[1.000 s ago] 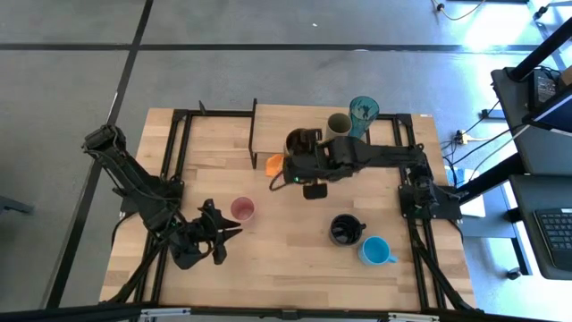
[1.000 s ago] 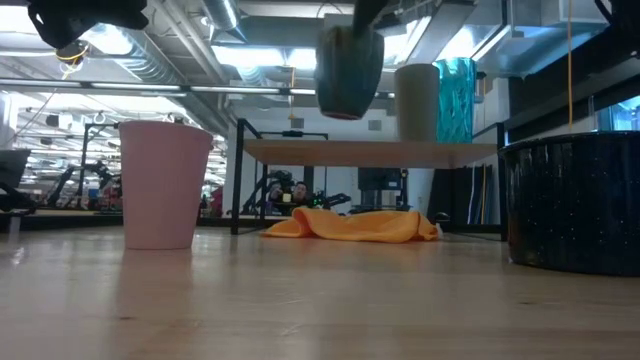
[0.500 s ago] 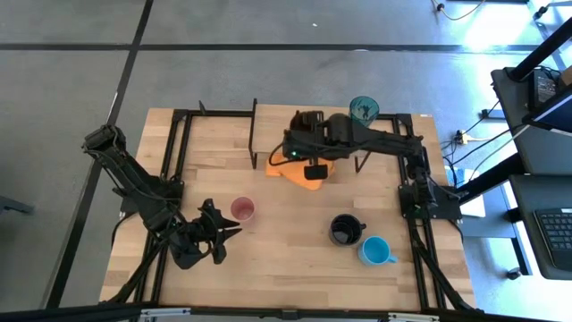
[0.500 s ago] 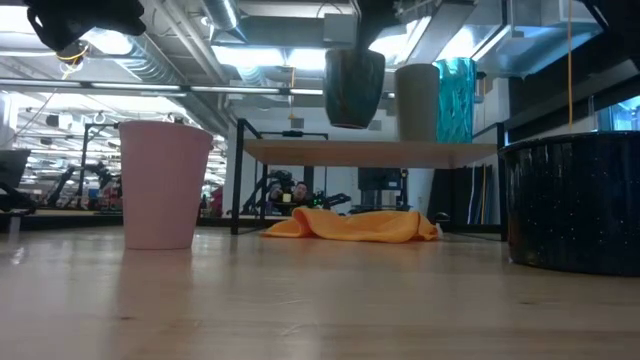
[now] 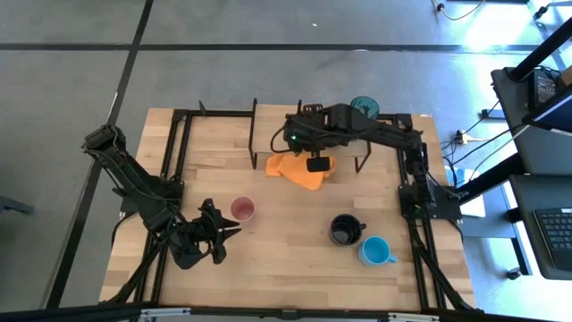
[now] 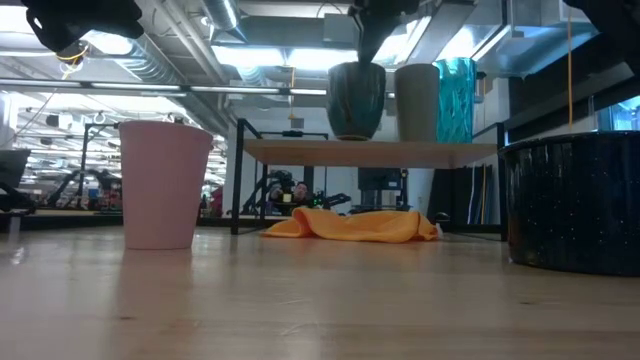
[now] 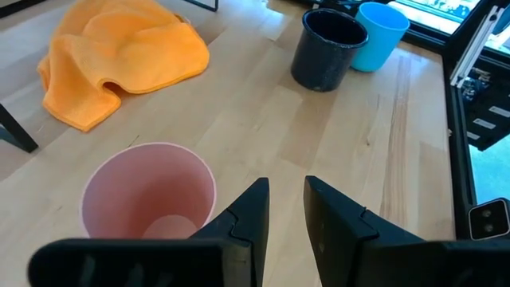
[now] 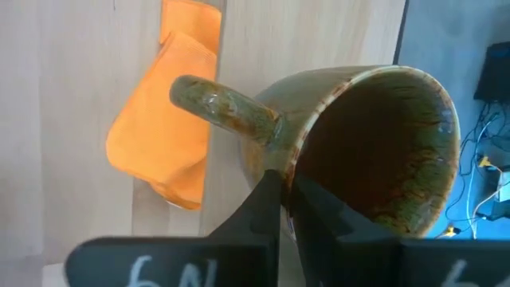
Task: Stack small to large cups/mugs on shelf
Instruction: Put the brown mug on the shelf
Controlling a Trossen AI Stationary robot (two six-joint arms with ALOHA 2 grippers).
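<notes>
My right gripper [image 8: 285,191] is shut on a brown-streaked green mug [image 6: 356,100] over the shelf [image 6: 370,152], just left of the olive-grey cup [image 6: 417,100] and the teal tumbler [image 6: 456,98], which stand on the board. In the high view the right arm hides the mug. The pink cup [image 5: 242,209] stands on the table, with my left gripper [image 7: 285,215] open just beside it, touching nothing. The black mug [image 5: 346,230] and the light blue mug [image 5: 376,251] stand together toward the near right. My right gripper pinches the mug's rim [image 8: 296,163] right beside the handle's root, one finger inside the mug and one outside. The fingers come from above, slanting down. The mug hangs upright with its base at the shelf board's top; whether it rests there I cannot tell.
An orange cloth [image 5: 299,168] lies crumpled on the table under the shelf's near edge. Black frame rails [image 5: 179,152] run along the table's left and right sides. Bare tabletop shows between the pink cup and the black mug.
My right gripper has carried the mug toward the table's far edge, from above the cloth to over the shelf. The mug, tilted before, now hangs upright beside the olive-grey cup.
</notes>
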